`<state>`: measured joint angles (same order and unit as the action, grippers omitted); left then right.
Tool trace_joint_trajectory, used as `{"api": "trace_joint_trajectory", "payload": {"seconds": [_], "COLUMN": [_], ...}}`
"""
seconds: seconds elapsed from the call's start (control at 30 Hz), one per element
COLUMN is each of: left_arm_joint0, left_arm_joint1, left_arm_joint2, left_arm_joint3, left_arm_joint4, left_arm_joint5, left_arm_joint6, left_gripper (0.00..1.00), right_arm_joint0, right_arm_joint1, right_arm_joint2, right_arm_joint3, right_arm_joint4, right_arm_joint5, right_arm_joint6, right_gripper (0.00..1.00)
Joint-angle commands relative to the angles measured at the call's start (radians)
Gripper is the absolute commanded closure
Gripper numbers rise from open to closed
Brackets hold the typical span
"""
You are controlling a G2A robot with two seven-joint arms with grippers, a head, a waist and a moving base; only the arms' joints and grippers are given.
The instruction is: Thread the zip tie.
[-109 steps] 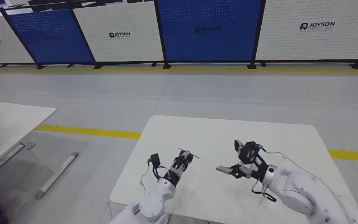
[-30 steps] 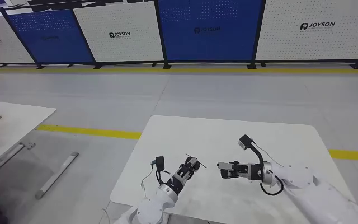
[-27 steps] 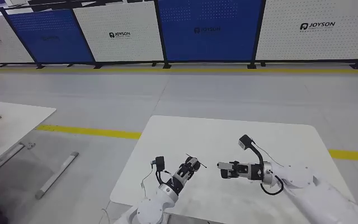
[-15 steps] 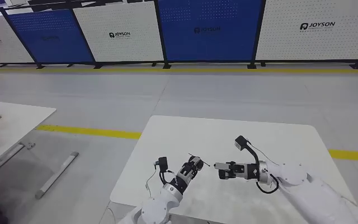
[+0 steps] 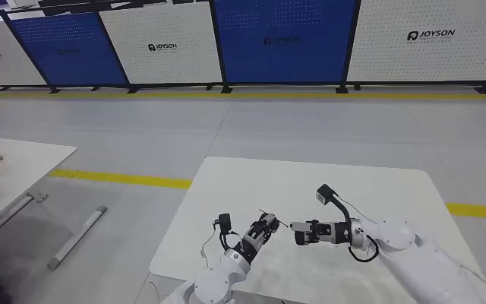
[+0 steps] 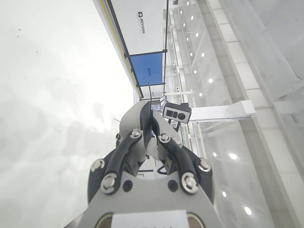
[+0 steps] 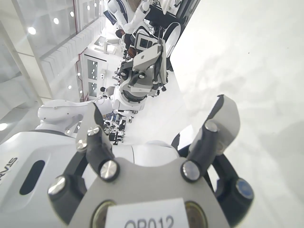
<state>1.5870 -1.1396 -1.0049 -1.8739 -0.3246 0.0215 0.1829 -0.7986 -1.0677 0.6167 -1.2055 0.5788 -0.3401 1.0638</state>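
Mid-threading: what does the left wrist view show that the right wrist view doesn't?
Left wrist view: the left gripper shut on the zip tie, whose thin tail pokes out beyond it. Right wrist view: the right gripper open, holding nothing, facing the left gripper. Both: the white table.

Table (image 5: 364, 190): top was white, matt and smooth, with faint grey smudges. Zip tie (image 6: 149, 90): thin black plastic strip, dull finish. Left gripper (image 6: 150, 110): fingers were pale grey and satin, apparently metal; pads (image 6: 146, 117) were black, rubbery and finely textured; links were black with slight gloss; screws were bright polished metal. Right gripper (image 7: 159, 106): same grey satin fingers, black links, shiny screw heads. Arm shells (image 5: 395, 235) were glossy white plastic. Floor (image 5: 152, 129) was grey, smooth, low sheen.
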Motion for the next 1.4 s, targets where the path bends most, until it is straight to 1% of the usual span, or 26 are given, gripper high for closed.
{"api": "trace_joint_trajectory", "payload": {"seconds": [0.0,0.03,0.07,0.1,0.13,0.17,0.2,0.3,0.37,0.43,0.47,0.77,1.0,1.03,1.07,1.1,1.23,1.3,1.37], "left_arm_joint0": [0.000,0.001,0.002,0.003,0.004,0.004,0.005,0.010,0.016,0.021,0.024,0.034,0.036,0.035,0.034,0.035,0.035,0.034,0.034], "left_arm_joint1": [-0.002,-0.002,-0.003,-0.003,-0.004,-0.004,-0.005,-0.005,-0.006,-0.006,-0.006,-0.011,-0.015,-0.015,-0.015,-0.016,-0.020,-0.020,-0.020], "left_arm_joint2": [-0.002,-0.003,-0.004,-0.005,-0.008,-0.009,-0.011,-0.015,-0.019,-0.023,-0.025,-0.034,-0.034,-0.033,-0.030,-0.028,-0.027,-0.028,-0.028], "left_arm_joint3": [0.002,0.002,0.001,0.001,0.001,0.000,-0.001,-0.006,-0.011,-0.016,-0.018,-0.025,-0.026,-0.024,-0.022,-0.021,-0.021,-0.020,-0.020], "left_arm_joint4": [-0.002,-0.002,-0.003,-0.004,-0.006,-0.007,-0.010,-0.012,-0.009,-0.007,-0.006,0.010,0.029,0.045,0.065,0.073,0.079,0.083,0.083], "left_arm_joint5": [-0.001,-0.003,-0.003,-0.003,-0.003,-0.002,-0.003,-0.006,-0.009,-0.011,-0.012,-0.016,-0.013,-0.007,-0.003,-0.002,-0.003,-0.007,-0.007], "left_arm_joint6": [-0.002,-0.004,-0.008,-0.012,-0.016,-0.019,-0.023,-0.036,-0.041,-0.044,-0.045,-0.037,-0.028,-0.029,-0.027,-0.024,-0.016,-0.017,-0.017], "left_gripper": [1.00,1.00,1.00,1.00,1.00,1.00,1.00,1.00,1.00,1.00,1.00,1.00,1.00,0.91,0.38,0.00,0.00,0.00,0.00], "right_arm_joint0": [0.002,0.003,0.004,0.006,0.008,0.011,0.013,0.017,0.020,0.021,0.022,0.024,0.022,0.020,0.019,0.018,0.009,0.002,0.002], "right_arm_joint1": [-0.006,-0.009,-0.012,-0.015,-0.020,-0.023,-0.026,-0.035,-0.041,-0.045,-0.048,-0.065,-0.072,-0.073,-0.073,-0.074,-0.074,-0.074,-0.074], "right_arm_joint2": [0.001,0.002,0.003,0.003,0.003,0.003,0.003,0.002,0.002,0.004,0.005,0.017,0.034,0.038,0.041,0.044,0.061,0.074,0.086], "right_arm_joint3": [0.011,0.015,0.019,0.023,0.029,0.035,0.038,0.048,0.055,0.061,0.065,0.083,0.093,0.096,0.099,0.101,0.111,0.117,0.123], "right_arm_joint4": [0.001,0.002,0.006,0.008,0.009,0.007,0.006,0.003,-0.001,-0.003,-0.004,-0.011,-0.007,-0.005,-0.005,-0.004,0.008,0.045,0.052], "right_arm_joint5": [0.000,0.000,0.000,0.000,0.002,0.008,0.012,0.027,0.035,0.039,0.041,0.044,0.032,0.029,0.027,0.025,0.011,0.000,0.000], "right_arm_joint6": [0.007,0.009,0.012,0.016,0.019,0.017,0.015,0.020,0.023,0.026,0.029,0.055,0.102,0.109,0.114,0.119,0.146,0.191,0.214], "right_gripper": [0.00,0.00,0.27,0.51,0.54,0.65,0.72,0.83,0.87,0.97,1.00,1.00,1.00,1.00,1.00,1.00,1.00,1.00,1.00]}}
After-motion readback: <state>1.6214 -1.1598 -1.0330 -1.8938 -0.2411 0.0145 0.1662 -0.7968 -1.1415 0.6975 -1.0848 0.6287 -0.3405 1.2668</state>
